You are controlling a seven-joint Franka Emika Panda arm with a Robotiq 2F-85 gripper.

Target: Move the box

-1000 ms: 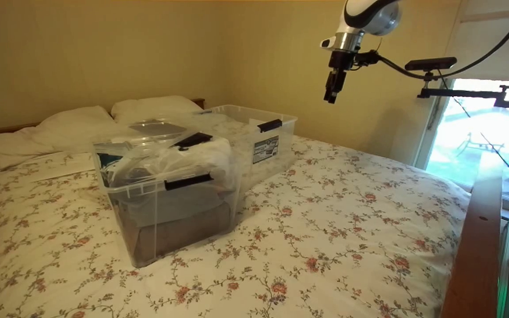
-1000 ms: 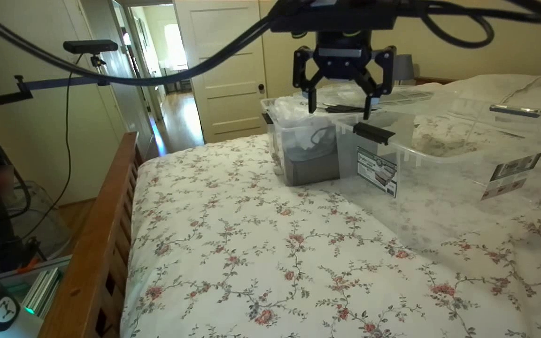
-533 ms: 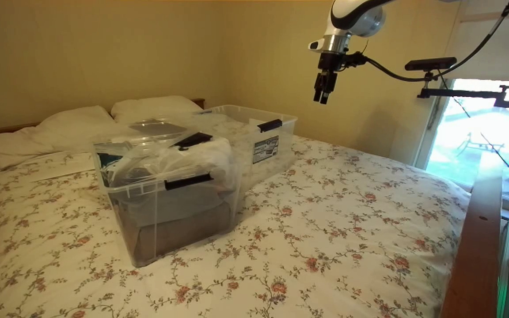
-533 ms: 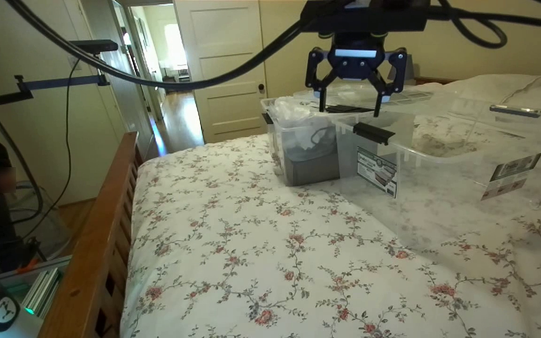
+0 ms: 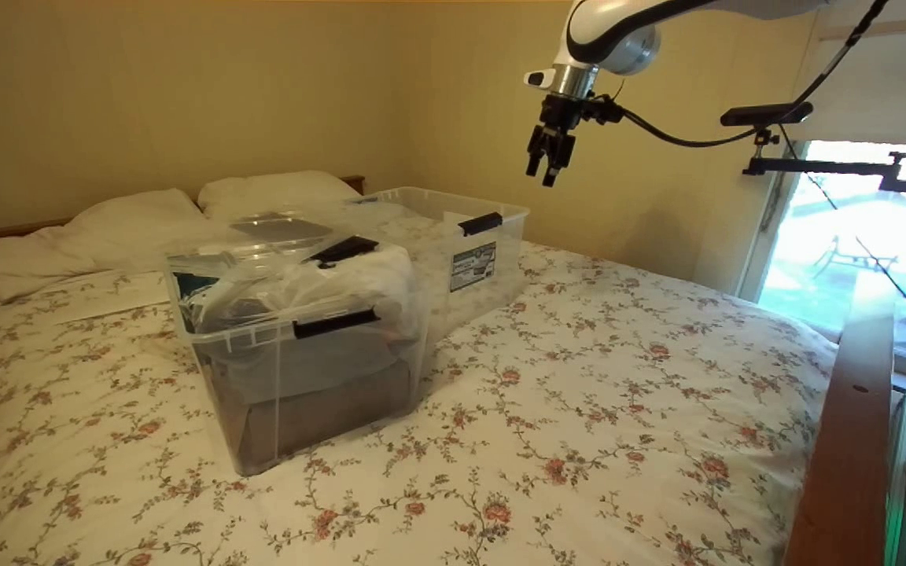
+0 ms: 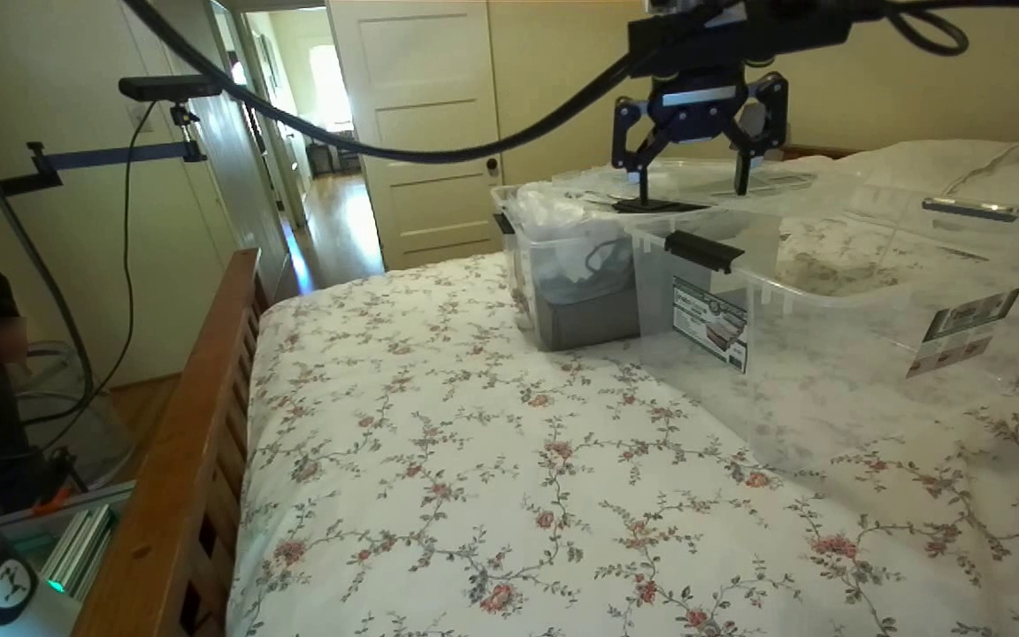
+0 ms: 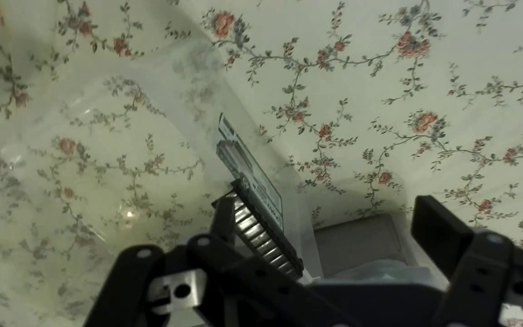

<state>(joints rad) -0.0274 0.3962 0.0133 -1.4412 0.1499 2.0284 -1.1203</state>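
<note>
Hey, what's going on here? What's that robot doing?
It looks like a robot arm is getting ready to move the labelled see-through box. Right now its gripper hangs open above the bed, holding nothing yet. The box sits on the bed, next to a bin full of stuff.

Open room over clear box (image 6: pixel 837 349), filled bin (image 5: pixel 323 369) blocking one side

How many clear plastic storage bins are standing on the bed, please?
2. In an exterior view, the packed bin stands in the foreground, and the labelled bin stands behind it, farther right in the picture. No third one shows, though something low could be hidden behind them.
</note>
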